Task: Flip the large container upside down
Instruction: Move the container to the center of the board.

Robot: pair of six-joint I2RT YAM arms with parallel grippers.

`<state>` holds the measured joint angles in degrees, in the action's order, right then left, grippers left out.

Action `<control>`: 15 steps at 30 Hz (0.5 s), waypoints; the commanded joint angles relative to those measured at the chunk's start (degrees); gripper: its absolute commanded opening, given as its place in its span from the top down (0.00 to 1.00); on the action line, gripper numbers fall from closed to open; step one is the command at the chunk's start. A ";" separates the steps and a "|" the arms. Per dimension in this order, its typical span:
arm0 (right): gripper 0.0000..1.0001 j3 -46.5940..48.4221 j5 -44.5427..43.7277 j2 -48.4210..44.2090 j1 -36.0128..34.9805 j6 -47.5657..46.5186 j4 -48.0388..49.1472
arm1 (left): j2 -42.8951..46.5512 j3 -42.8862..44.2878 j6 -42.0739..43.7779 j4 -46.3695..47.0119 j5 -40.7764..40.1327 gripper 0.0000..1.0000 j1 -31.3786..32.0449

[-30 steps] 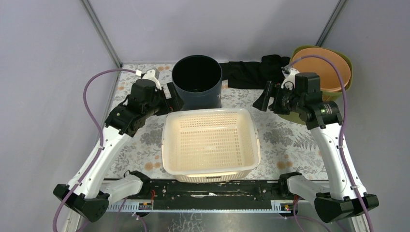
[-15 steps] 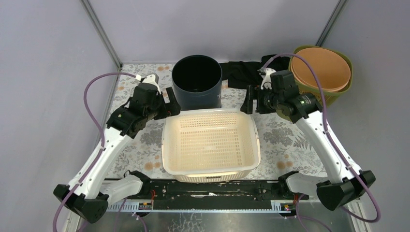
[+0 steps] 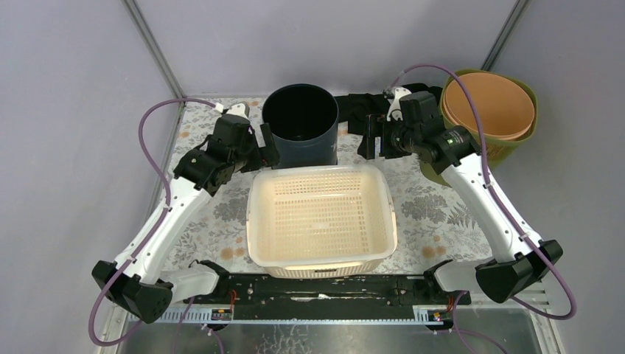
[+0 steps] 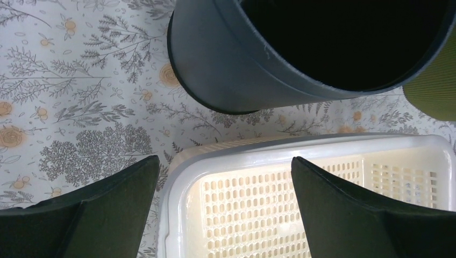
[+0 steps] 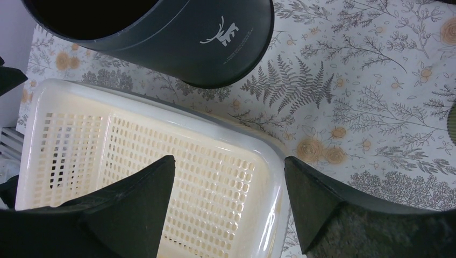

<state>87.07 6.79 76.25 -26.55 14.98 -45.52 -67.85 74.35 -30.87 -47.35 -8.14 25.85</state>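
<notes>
The large container, a white perforated basket (image 3: 254, 221), sits upright and open side up in the middle of the floral table. My left gripper (image 3: 263, 147) hovers open over its far left corner; in the left wrist view the basket's rim (image 4: 301, 148) runs between the spread fingers of that gripper (image 4: 224, 159). My right gripper (image 3: 371, 140) hovers open over the far right corner, with the rim (image 5: 271, 166) between the fingers of the gripper (image 5: 229, 158). Neither gripper touches the basket.
A tall dark bucket (image 3: 306, 151) stands upright just behind the basket, between the two grippers. A black cloth (image 3: 368, 107) lies at the back. Stacked orange and green bowls (image 3: 490, 103) sit at the back right corner. Walls close in on both sides.
My right arm has swung left and back, bringing its gripper from near the bowls to the basket's far right corner. The left gripper has shifted slightly back. The basket has not moved.
</notes>
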 commanded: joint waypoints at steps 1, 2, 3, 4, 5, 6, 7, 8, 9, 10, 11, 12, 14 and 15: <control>0.19 2.57 -1.33 0.57 -1.11 0.02 1.38 | 0.61 2.19 1.17 1.47 -1.36 0.00 0.26; 0.19 2.56 -1.32 0.61 -1.25 0.12 1.53 | 0.64 2.22 1.21 1.45 -1.39 0.00 0.26; 0.19 2.58 -1.34 0.69 -1.43 0.21 1.59 | 0.65 2.21 1.29 1.46 -1.38 0.00 0.26; 0.19 2.83 -1.34 0.93 -1.55 0.28 1.64 | 0.75 2.39 1.38 1.41 -1.55 0.00 0.26; 0.19 3.11 -1.34 1.26 -1.77 0.31 1.67 | 0.82 2.50 1.38 1.39 -1.77 0.00 0.26; 0.19 3.53 -1.52 1.64 -2.04 0.31 1.52 | 0.93 2.93 1.36 1.39 -2.25 0.00 0.30; 0.19 3.93 -1.73 1.97 -2.36 0.21 1.35 | 1.04 3.14 1.10 1.44 -2.37 0.00 0.22; 0.19 4.32 -2.07 2.31 -2.70 0.10 1.18 | 1.28 3.43 0.86 1.51 -2.39 0.00 0.18; 0.19 4.60 -2.26 2.47 -2.92 0.08 0.94 | 1.44 3.77 0.74 1.63 -2.14 0.00 0.15; 0.19 4.68 -2.26 2.50 -3.10 0.18 0.93 | 1.54 3.85 0.77 1.60 -2.01 0.00 0.17; 0.19 4.68 -2.22 2.50 -3.35 0.27 1.04 | 1.62 4.03 0.92 1.58 -1.99 0.00 0.08; 0.19 4.88 -2.10 2.50 -3.67 0.29 1.19 | 1.70 3.99 0.98 1.50 -2.12 0.00 0.08; 0.19 5.70 -2.23 2.99 -4.65 -0.15 0.97 | 1.96 3.74 1.03 1.32 -2.55 0.00 0.03; 0.19 6.40 -2.60 3.44 -5.35 -0.59 0.66 | 2.18 3.56 0.84 1.33 -2.64 0.00 -0.14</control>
<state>89.17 5.41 79.24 -29.71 15.16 -45.63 -67.11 76.36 -30.65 -47.29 -8.78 25.85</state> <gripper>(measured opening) 0.812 0.998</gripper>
